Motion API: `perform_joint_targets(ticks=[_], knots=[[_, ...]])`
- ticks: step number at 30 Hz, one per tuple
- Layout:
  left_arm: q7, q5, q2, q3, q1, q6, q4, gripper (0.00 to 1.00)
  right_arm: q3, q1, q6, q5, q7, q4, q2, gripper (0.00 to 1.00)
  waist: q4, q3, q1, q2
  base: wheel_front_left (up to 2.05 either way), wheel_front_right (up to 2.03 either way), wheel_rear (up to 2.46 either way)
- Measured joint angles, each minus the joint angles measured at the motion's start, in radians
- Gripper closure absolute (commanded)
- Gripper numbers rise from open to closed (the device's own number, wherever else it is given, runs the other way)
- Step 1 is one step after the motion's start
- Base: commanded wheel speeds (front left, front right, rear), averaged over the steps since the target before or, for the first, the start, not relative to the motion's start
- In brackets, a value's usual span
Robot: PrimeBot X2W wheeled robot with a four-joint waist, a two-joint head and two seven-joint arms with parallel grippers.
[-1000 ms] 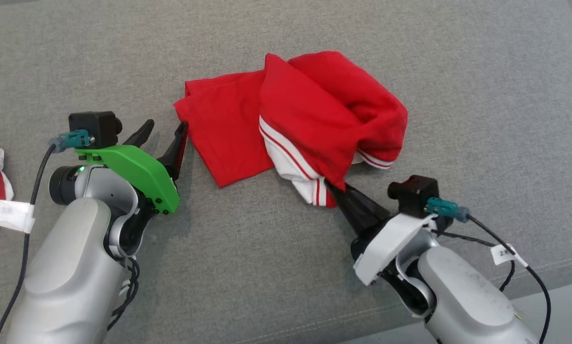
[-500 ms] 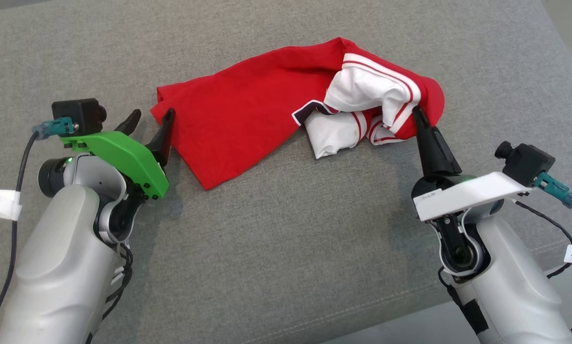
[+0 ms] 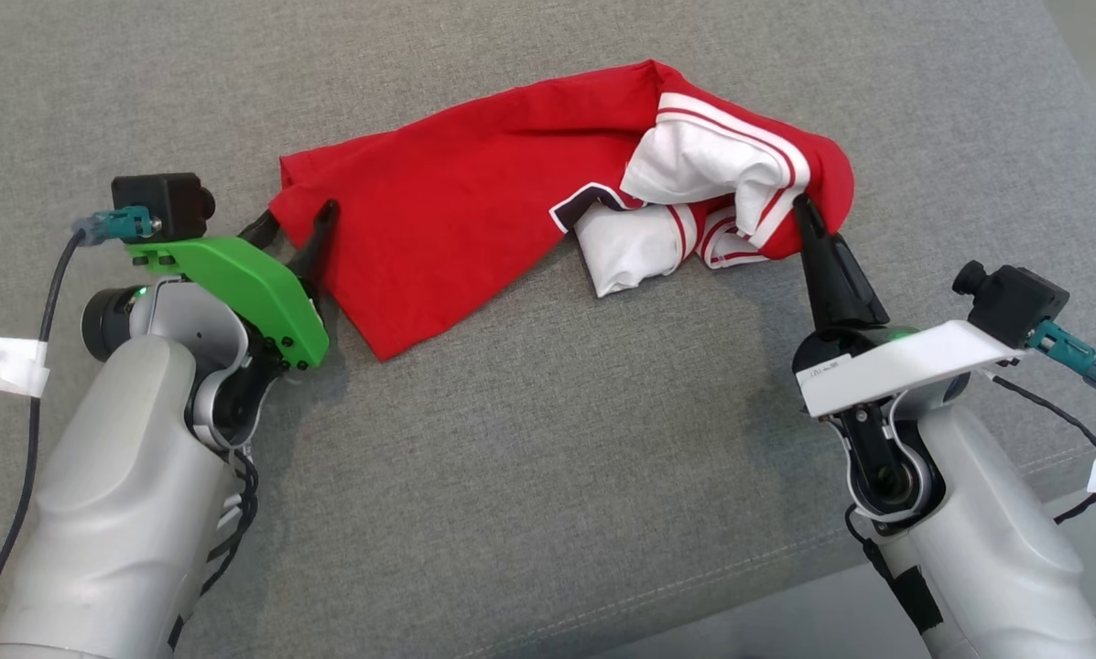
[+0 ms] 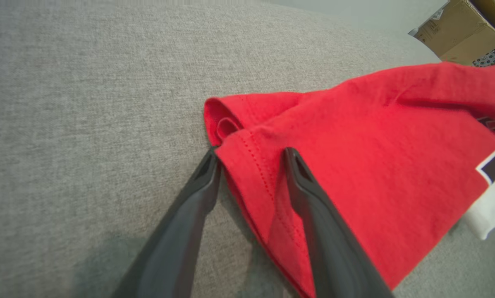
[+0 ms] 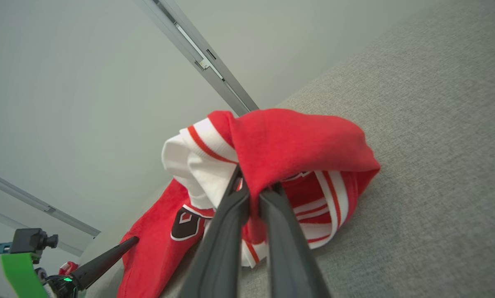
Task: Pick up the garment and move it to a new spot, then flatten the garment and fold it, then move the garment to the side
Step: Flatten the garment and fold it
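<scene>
The red garment (image 3: 474, 210) with white, red-striped sleeves lies stretched across the grey cushion (image 3: 548, 476). My right gripper (image 3: 799, 203) is shut on a bunched red and white part at the garment's right end (image 5: 280, 145), holding it a little above the cushion. At the garment's left corner my left gripper (image 3: 296, 220) stands open. In the left wrist view its two fingers (image 4: 305, 182) straddle the hemmed red edge (image 4: 251, 165), one below the cloth and one on top.
White tape (image 3: 3, 361) wraps the left arm's cable at the left edge. The cushion's front seam (image 3: 694, 586) runs along the bottom right. A cardboard box (image 4: 458, 29) stands beyond the cushion in the left wrist view. A pale wall with metal rails (image 5: 197, 54) rises behind.
My right gripper has pulled the garment's right end up and rightward, unrolling it into a long strip. My left gripper has slid forward so its fingers now straddle the left corner.
</scene>
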Motion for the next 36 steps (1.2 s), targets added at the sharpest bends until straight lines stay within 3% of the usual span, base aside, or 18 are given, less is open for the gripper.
perform_joint_targets(ticks=[1, 2, 6, 8, 9, 10, 11, 24, 28, 32, 36], knots=[[-0.002, 0.000, 0.000, 0.000, -0.004, -0.006, 0.000, 0.51, 0.001, 0.000, 0.000, 0.000, 0.000, 0.001, -0.004, 0.93, 0.000, 0.001, 0.0001, 0.0000, 0.00, 0.00, 0.00], [-0.002, 0.000, 0.000, 0.000, -0.011, -0.006, 0.000, 0.54, 0.002, 0.000, 0.000, 0.000, 0.000, 0.002, -0.007, 0.92, 0.001, 0.002, 0.0000, 0.0000, 0.00, 0.00, 0.00], [-0.020, 0.002, 0.000, 0.000, -0.030, -0.006, 0.004, 0.54, 0.005, 0.000, 0.000, -0.009, 0.000, 0.010, -0.013, 0.88, 0.003, 0.003, 0.0000, 0.0000, 0.00, 0.00, 0.00], [-0.029, 0.005, -0.001, -0.004, -0.030, -0.008, 0.011, 0.60, 0.004, -0.001, 0.000, -0.009, 0.000, 0.015, -0.017, 0.87, 0.006, 0.001, 0.0000, 0.0000, 0.00, 0.00, 0.00], [-0.034, 0.006, -0.002, -0.007, -0.030, -0.014, 0.018, 0.68, 0.003, -0.001, 0.000, -0.009, 0.000, 0.019, -0.020, 0.86, 0.007, -0.001, 0.0000, 0.0000, 0.00, 0.00, 0.00], [-0.036, 0.006, -0.003, -0.010, -0.030, -0.016, 0.022, 0.92, 0.002, -0.001, 0.000, -0.009, 0.000, 0.021, -0.024, 0.85, 0.009, -0.003, 0.0000, 0.0000, 0.00, 0.00, 0.00], [-0.037, 0.006, -0.005, -0.013, -0.030, -0.019, 0.025, 1.00, 0.000, -0.001, 0.000, -0.009, 0.000, 0.023, -0.027, 0.85, 0.011, -0.005, 0.0000, 0.0000, 0.00, 0.00, 0.00], [-0.182, 0.020, -0.032, -0.021, -0.032, -0.050, -0.042, 1.00, -0.051, -0.001, 0.000, -0.020, 0.000, 0.017, -0.064, 0.88, 0.041, -0.069, 0.0000, 0.0000, 0.00, 0.00, 0.00], [-0.240, 0.029, -0.029, 0.001, -0.040, -0.052, -0.097, 1.00, -0.080, -0.015, 0.000, -0.021, 0.000, -0.049, -0.090, 0.90, 0.053, -0.097, 0.0000, 0.0000, 0.00, 0.00, 0.00], [-0.284, 0.025, -0.008, 0.022, -0.048, -0.059, -0.166, 1.00, -0.110, -0.051, 0.000, -0.012, -0.002, -0.142, -0.108, 1.00, 0.067, -0.128, 0.0000, 0.0000, 0.00, 0.00, 0.00], [-0.263, -0.031, 0.000, 0.026, -0.035, -0.067, -0.213, 1.00, -0.060, -0.049, 0.000, 0.043, -0.002, -0.184, -0.151, 1.00, 0.083, -0.160, 0.0000, 0.0001, 0.00, 0.00, 0.00]])
